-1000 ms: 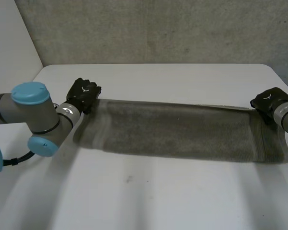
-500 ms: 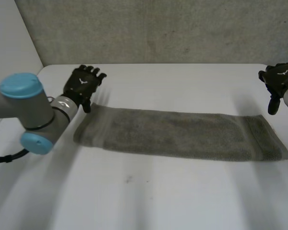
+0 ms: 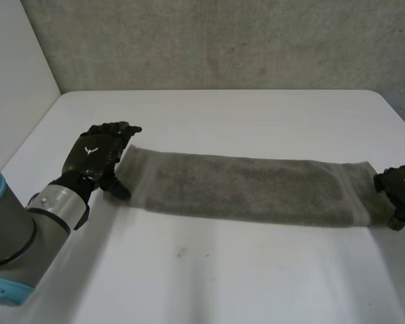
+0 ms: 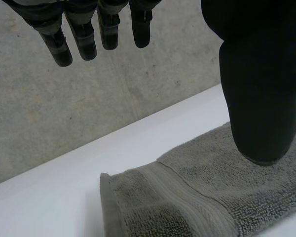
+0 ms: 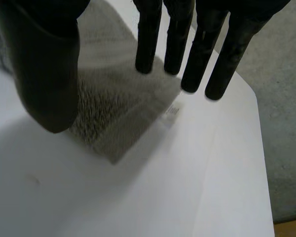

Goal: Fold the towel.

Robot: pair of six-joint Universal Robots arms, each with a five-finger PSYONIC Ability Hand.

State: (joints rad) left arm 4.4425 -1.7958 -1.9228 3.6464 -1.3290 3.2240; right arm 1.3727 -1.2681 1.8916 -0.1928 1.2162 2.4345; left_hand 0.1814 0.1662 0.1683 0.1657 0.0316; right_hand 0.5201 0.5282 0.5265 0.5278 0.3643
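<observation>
Grey towel (image 3: 250, 189) lay flat as a long strip across the white table (image 3: 223, 283), with bare tabletop on its near and far sides and a concrete wall (image 3: 223, 40) behind the far edge. The left hand (image 3: 94, 155) was at the towel's left short end. The right hand (image 3: 401, 190) was at its right end near the table's edge, and both hands were released, fingers straight.

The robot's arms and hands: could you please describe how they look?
The left hand and right hand are black, each with a small white mark on its back, slim fingers and a broad rounded thumb. The left arm is a thick grey tube, light-blue capped.
</observation>
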